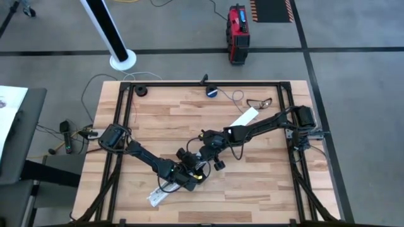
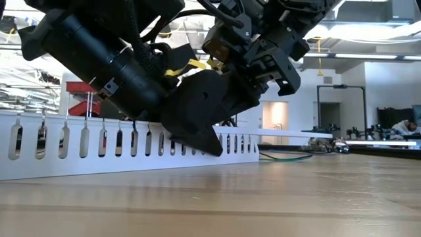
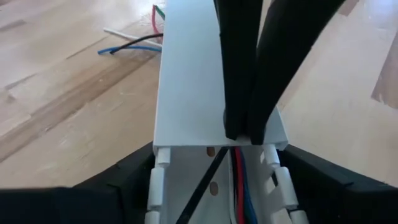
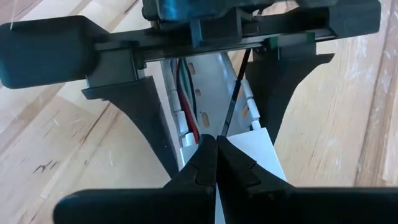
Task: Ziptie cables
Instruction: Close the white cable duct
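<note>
Near the front middle of the wooden table, both arms meeting over a white slotted channel. Left gripper spread wide, one finger on each side of the channel; hard to say whether touching its walls. Right gripper pressed closed, tips together just above the channel's lid edge, seemingly pinching a thin black strand running slantwise into the trough. Cables in red, blue and green lying lengthwise inside the channel, with a few loose ends spilling onto the wood past its far end.
</note>
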{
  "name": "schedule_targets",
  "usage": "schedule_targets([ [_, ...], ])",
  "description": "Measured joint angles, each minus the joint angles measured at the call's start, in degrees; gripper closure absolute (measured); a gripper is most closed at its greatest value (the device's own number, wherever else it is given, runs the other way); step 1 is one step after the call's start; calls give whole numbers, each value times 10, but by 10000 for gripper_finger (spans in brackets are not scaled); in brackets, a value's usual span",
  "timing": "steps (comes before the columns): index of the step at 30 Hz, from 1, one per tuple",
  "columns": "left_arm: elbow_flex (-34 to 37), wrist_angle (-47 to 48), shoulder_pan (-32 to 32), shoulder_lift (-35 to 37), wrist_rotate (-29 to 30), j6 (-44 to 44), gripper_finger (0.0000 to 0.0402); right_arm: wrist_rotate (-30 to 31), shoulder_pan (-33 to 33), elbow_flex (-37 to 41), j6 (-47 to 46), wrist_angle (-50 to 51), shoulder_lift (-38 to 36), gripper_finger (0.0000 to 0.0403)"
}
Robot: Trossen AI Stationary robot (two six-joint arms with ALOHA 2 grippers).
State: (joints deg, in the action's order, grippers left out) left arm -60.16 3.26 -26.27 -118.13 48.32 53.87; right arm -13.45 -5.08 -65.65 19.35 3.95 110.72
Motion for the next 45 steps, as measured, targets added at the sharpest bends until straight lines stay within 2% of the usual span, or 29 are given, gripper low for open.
schedule_targets([
  [8,-2,46,0,1,-31,32,123,-1,0,0,0,-1,1,403],
  [15,-2,46,1,1,-31,33,125,-1,0,0,0,-1,1,403],
  [23,1,24,-27,5,0,-15,164,-7,10,0,1,0,1,403],
  [30,1,53,-50,9,17,33,162,-11,15,1,0,2,1,403],
  [35,1,60,-41,9,19,39,162,-14,13,1,1,-4,1,403],
  [45,1,60,-6,9,32,-5,162,-11,1,2,-2,-30,1,403],
])
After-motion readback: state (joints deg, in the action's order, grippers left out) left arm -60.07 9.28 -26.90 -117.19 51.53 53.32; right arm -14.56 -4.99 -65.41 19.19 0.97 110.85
